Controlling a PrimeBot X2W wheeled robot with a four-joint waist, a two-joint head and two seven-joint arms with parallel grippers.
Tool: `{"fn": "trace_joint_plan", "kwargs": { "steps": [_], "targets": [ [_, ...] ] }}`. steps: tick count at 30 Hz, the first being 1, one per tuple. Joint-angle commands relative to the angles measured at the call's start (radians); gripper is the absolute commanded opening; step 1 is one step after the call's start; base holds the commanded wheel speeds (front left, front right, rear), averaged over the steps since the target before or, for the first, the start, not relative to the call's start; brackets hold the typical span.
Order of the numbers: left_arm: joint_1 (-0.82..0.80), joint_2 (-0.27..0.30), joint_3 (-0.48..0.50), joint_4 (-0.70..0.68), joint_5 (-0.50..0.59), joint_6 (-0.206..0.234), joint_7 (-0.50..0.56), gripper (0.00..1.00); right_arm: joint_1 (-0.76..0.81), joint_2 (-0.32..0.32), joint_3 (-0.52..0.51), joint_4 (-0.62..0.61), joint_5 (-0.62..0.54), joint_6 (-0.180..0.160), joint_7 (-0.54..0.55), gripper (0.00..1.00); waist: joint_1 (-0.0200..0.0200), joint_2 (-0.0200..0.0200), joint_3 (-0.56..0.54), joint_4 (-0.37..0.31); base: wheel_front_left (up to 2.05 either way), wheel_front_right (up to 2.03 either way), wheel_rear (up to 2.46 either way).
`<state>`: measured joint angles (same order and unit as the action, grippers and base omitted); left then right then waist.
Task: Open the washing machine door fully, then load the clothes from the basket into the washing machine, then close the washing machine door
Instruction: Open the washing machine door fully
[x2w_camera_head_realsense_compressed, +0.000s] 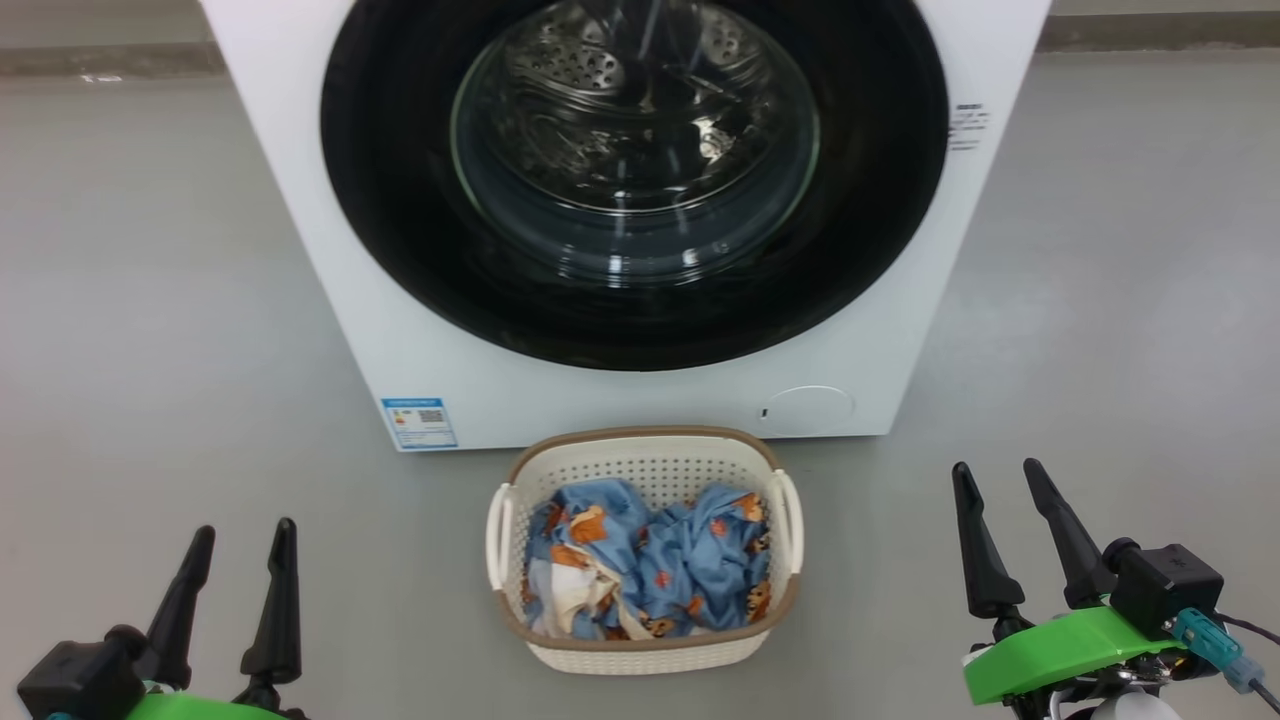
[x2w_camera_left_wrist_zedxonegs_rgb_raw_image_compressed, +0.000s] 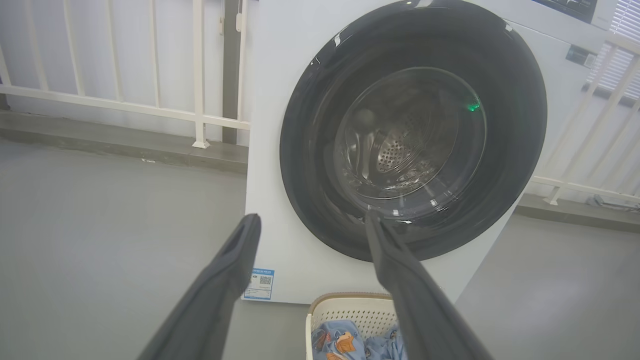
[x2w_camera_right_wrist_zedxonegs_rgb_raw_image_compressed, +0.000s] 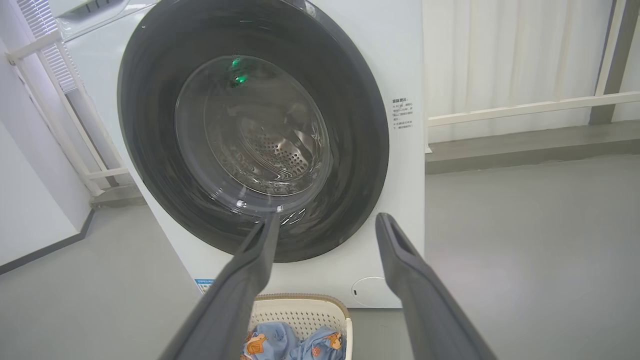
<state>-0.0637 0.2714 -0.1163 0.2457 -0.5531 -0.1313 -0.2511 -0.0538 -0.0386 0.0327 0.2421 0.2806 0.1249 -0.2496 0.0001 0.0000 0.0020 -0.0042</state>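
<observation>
The washing machine door (x2w_camera_head_realsense_compressed: 400, 250) sits shut on the washing machine (x2w_camera_head_realsense_compressed: 620, 400), straight ahead of and above the basket (x2w_camera_head_realsense_compressed: 640, 437) of clothes (x2w_camera_head_realsense_compressed: 660, 560) on the floor (x2w_camera_head_realsense_compressed: 150, 350), midway between the left claw (x2w_camera_head_realsense_compressed: 246, 527) and right claw (x2w_camera_head_realsense_compressed: 995, 465), the 2 of them spread apart, empty and, by my eye, about equally far off.

- Head camera: high and out in front, tilted steeply down at the floor (x2w_camera_head_realsense_compressed: 150, 350). It takes in the front of the washing machine (x2w_camera_head_realsense_compressed: 500, 400) and the basket (x2w_camera_head_realsense_compressed: 640, 436) before it.
- Left wrist camera: lower, off to the left, facing along the left hand (x2w_camera_left_wrist_zedxonegs_rgb_raw_image_compressed: 312, 216) toward the washing machine door (x2w_camera_left_wrist_zedxonegs_rgb_raw_image_compressed: 412, 130).
- Right wrist camera: likewise from the right, along the right hand (x2w_camera_right_wrist_zedxonegs_rgb_raw_image_compressed: 327, 217).
- All three share door and basket.
</observation>
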Motion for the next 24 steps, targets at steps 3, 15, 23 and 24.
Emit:
{"fn": "trace_joint_plan", "kwargs": {
  "steps": [3,15,23,24],
  "targets": [
    [-0.041,0.029,0.040,-0.027,0.007,0.001,-0.011,1.00,-0.036,-0.012,0.020,-0.023,-0.001,0.006,-0.012,1.00,0.0000,0.0000,0.000,0.000,1.18,1.18,-2.37],
    [-0.036,0.034,0.028,-0.033,-0.023,0.001,-0.011,1.00,-0.035,-0.012,0.018,-0.021,0.005,0.006,-0.012,1.00,0.0000,0.0000,0.001,0.000,1.08,1.08,-2.17],
    [-0.034,0.043,0.021,-0.036,-0.038,0.001,-0.011,1.00,-0.031,-0.012,0.015,-0.026,0.005,0.006,-0.012,1.00,0.0000,0.0000,0.007,-0.002,0.39,0.39,-0.78],
    [-0.034,0.044,0.021,-0.036,-0.039,0.001,-0.011,1.00,-0.031,-0.012,0.015,-0.027,0.004,0.006,-0.012,1.00,0.0000,0.0000,0.008,-0.002,0.03,0.03,-0.07]
  ]
}}
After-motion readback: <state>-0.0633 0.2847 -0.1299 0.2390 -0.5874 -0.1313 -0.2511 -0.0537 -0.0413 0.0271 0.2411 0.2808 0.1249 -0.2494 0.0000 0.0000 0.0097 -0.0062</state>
